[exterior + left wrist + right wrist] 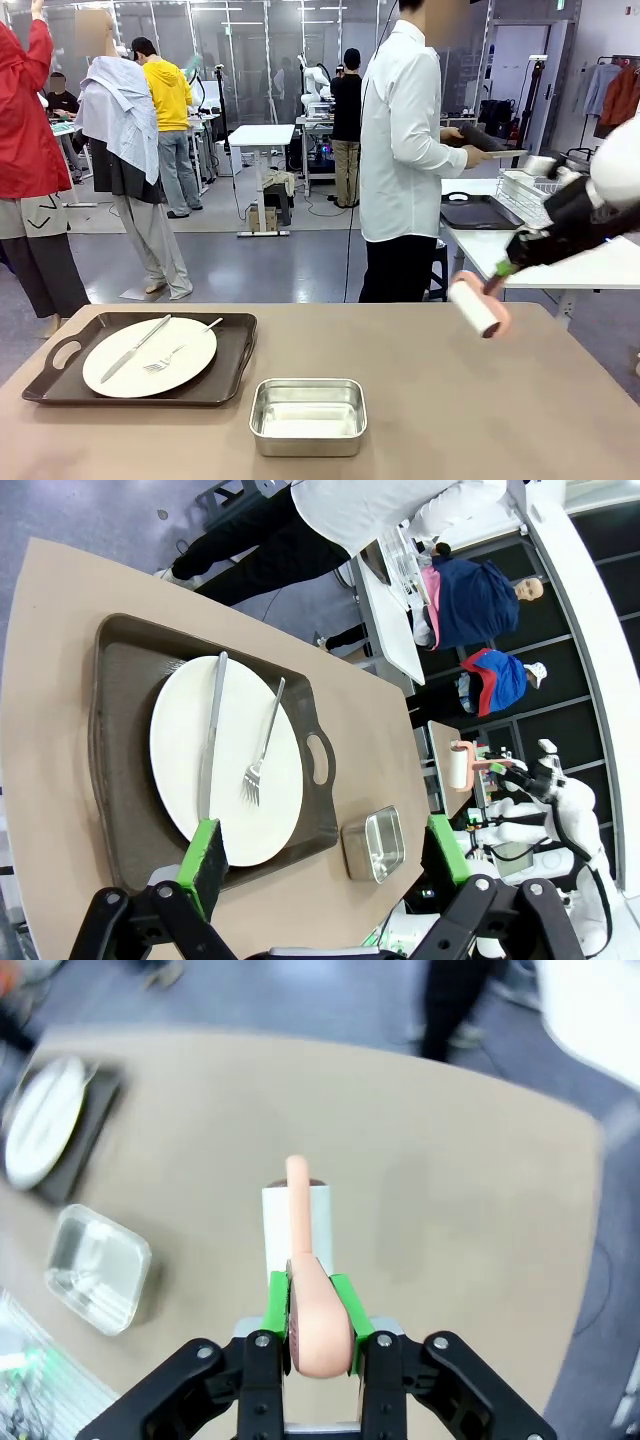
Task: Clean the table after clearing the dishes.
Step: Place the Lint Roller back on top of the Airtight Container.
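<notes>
Front view: the table (450, 400) has its near edge cut off by the frame, so the near corners cannot be seen.

One tray (60, 355) sits toward the table's far left corner. On it lies a plate (190, 350), with a knife (135, 348) and a fork (175, 355) side by side on the plate. A steel pan (307, 415) stands about mid-table, just beside the tray's right end and apart from it.

Right gripper (503, 270): clamped on the pink handle of a lint roller (478, 303), over the right part of the table near the far edge. In the right wrist view the green pads (345, 1305) press both sides of the handle. The white roll does not touch the top. That view is blurred toward its borders, and the plate there is a pale smear.

Left gripper (325, 845): fingers spread wide with nothing between them, off to the side of the tray. In the left wrist view one finger (207, 852) covers a bit of the plate's rim.

A person (400, 150) in a white shirt stands beyond the far edge, turned to a white table (600, 265). Both hands hold something dark and flat, too hidden by the body to identify.
</notes>
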`<state>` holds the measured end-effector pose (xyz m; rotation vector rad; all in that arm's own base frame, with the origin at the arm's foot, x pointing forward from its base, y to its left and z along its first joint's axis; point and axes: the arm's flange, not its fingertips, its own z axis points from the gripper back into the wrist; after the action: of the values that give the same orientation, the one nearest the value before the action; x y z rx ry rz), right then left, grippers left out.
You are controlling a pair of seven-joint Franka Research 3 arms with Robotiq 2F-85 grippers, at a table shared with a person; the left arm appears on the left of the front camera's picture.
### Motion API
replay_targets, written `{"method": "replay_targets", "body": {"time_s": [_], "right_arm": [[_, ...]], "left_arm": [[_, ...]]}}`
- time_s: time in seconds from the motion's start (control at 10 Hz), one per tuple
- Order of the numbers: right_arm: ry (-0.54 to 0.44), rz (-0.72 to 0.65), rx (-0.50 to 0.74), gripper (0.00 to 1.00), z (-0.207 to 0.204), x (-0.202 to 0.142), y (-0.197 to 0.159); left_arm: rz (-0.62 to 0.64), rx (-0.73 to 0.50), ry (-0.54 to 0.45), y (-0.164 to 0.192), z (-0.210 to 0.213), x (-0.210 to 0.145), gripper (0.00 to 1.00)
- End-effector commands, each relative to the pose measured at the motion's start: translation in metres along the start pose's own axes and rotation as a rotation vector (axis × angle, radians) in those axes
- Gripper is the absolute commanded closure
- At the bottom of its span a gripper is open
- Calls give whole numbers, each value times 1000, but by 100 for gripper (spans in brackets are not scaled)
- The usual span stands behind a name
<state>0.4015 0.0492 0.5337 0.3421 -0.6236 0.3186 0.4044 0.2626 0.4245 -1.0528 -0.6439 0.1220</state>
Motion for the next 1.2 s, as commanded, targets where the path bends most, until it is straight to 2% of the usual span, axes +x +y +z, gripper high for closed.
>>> {"method": "replay_targets", "body": {"time_s": [0.0, 0.2, 0.3, 0.5, 0.8, 0.9, 1.0, 1.1], "right_arm": [[33, 238, 112, 78, 0, 6, 44], [108, 486, 159, 78, -16, 11, 123], [140, 608, 141, 78, -26, 13, 163], [144, 779, 126, 78, -39, 24, 224], [193, 899, 109, 78, -71, 27, 266], [172, 870, 79, 78, -66, 32, 262], [200, 867, 133, 78, -64, 21, 270], [200, 867, 133, 78, -64, 21, 270]], "left_arm": [[-10, -13, 0, -1, 3, 0, 0], [-10, -13, 0, -1, 3, 0, 0], [-10, -13, 0, -1, 3, 0, 0], [-10, -13, 0, -1, 3, 0, 0], [-10, -13, 0, -1, 3, 0, 0], [-10, -13, 0, -1, 3, 0, 0], [-10, -13, 0, -1, 3, 0, 0], [-10, -13, 0, -1, 3, 0, 0]]}}
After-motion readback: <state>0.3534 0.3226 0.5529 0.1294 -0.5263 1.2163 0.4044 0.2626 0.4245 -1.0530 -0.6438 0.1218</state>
